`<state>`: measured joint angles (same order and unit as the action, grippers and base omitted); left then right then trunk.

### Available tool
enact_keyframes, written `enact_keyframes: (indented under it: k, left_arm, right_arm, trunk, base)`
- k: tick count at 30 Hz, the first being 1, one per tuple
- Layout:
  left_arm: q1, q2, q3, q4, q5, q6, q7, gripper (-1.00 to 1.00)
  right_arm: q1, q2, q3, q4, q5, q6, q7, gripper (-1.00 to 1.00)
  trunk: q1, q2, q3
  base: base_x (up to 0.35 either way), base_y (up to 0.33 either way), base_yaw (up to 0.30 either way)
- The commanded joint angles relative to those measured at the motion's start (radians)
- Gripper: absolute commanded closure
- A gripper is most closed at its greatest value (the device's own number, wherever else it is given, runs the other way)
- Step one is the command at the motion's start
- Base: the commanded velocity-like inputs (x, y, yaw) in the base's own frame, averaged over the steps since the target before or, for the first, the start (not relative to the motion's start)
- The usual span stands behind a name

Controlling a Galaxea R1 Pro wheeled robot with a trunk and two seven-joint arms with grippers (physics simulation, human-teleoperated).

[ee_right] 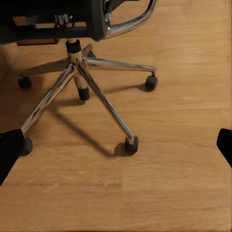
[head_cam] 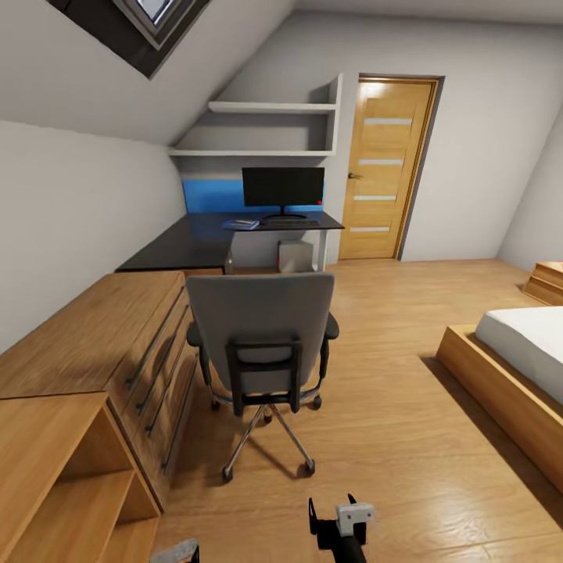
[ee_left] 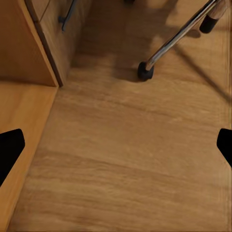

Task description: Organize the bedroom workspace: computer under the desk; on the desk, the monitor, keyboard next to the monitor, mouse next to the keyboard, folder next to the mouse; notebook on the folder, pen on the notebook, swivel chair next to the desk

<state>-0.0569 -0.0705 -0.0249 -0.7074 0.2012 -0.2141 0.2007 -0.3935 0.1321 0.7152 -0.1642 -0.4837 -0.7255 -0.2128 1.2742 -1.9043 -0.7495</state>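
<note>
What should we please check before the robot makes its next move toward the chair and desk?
1. Monitor on the desk: ok.
2. Keyboard by the monitor: ok, a dark strip lies at its stand.
3. Chair next to the desk: not ok, it stands apart, back toward the robot.
4. Folder on the seat: cannot tell, the backrest hides the seat.
5. Left gripper free: ok, fingers apart over bare floor, holding nothing.
6. Right gripper free: ok, fingers apart, empty, near the chair's base.
</note>
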Motion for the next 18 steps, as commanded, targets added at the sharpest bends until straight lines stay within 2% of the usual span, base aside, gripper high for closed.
enact_keyframes:
  k: [1,2,3,4,5,9,10,11,12,14,15,18]
  left_arm:
    - [-0.016,-0.007,-0.002,-0.014,0.006,0.033,0.011,-1.00]
    - [-0.032,-0.014,-0.003,-0.025,0.006,0.064,0.017,-1.00]
    - [-0.068,-0.030,-0.003,-0.039,0.005,0.111,0.025,-1.00]
    - [-0.089,-0.037,-0.004,-0.042,0.005,0.129,0.028,-1.00]
    - [-0.132,-0.047,-0.004,-0.039,0.005,0.155,0.032,-1.00]
    - [-0.250,-0.067,-0.005,0.010,0.005,0.204,0.038,-1.00]
    - [-0.299,-0.072,-0.005,0.040,0.005,0.226,0.038,-1.00]
    - [-0.323,-0.074,-0.005,0.056,0.005,0.238,0.039,-1.00]
    - [-0.370,-0.077,-0.005,0.090,0.006,0.260,0.039,-1.00]
    - [-0.434,-0.078,-0.005,0.136,0.007,0.283,0.037,-1.00]
    - [-0.508,-0.080,-0.004,0.188,0.008,0.299,0.034,-1.00]
    - [-0.555,-0.082,-0.004,0.211,0.010,0.306,0.032,-1.00]
  right_arm:
    - [-0.010,-0.001,0.008,-0.015,-0.002,0.033,-0.018,-1.00]
    - [-0.022,-0.001,0.007,-0.029,-0.002,0.066,-0.026,-1.00]
    - [-0.054,-0.002,0.007,-0.050,-0.002,0.129,-0.037,-1.00]
    - [-0.072,-0.001,0.007,-0.057,-0.002,0.159,-0.040,-1.00]
    - [-0.110,-0.001,0.006,-0.068,-0.003,0.214,-0.046,-1.00]
    - [-0.196,0.001,0.005,-0.086,-0.008,0.359,-0.052,-1.00]
    - [-0.225,0.002,0.003,-0.089,-0.017,0.418,-0.052,-1.00]
    - [-0.238,0.002,0.002,-0.090,-0.022,0.444,-0.052,-1.00]
    - [-0.260,0.003,0.001,-0.093,-0.037,0.486,-0.052,-1.00]
    - [-0.287,0.004,-0.001,-0.098,-0.062,0.525,-0.052,-1.00]
    - [-0.325,0.004,-0.001,-0.104,-0.093,0.564,-0.054,-1.00]
    - [-0.372,0.004,-0.002,-0.107,-0.110,0.629,-0.055,-1.00]
  trunk:
    - [0.004,-0.008,-0.004]
    - [0.008,-0.015,-0.007]
    - [0.011,-0.022,-0.011]
    - [0.015,-0.029,-0.014]
    - [0.019,-0.036,-0.017]
    - [0.034,-0.064,-0.029]
    - [0.038,-0.071,-0.032]
    - [0.042,-0.078,-0.036]
    - [0.046,-0.085,-0.039]
    - [0.054,-0.099,-0.045]
    - [0.057,-0.106,-0.048]
    - [0.069,-0.127,-0.058]
  base:
    - [0.000,0.000,0.000]
    - [0.000,0.000,0.000]
    - [0.000,0.000,0.000]
    - [0.000,0.000,0.000]
    - [0.000,0.000,0.000]
    - [0.000,0.000,0.000]
    - [0.000,0.000,0.000]
    - [0.000,0.000,0.000]
    - [0.000,0.000,0.000]
    - [0.000,0.000,0.000]
    - [0.000,0.000,0.000]
    - [0.000,0.000,0.000]
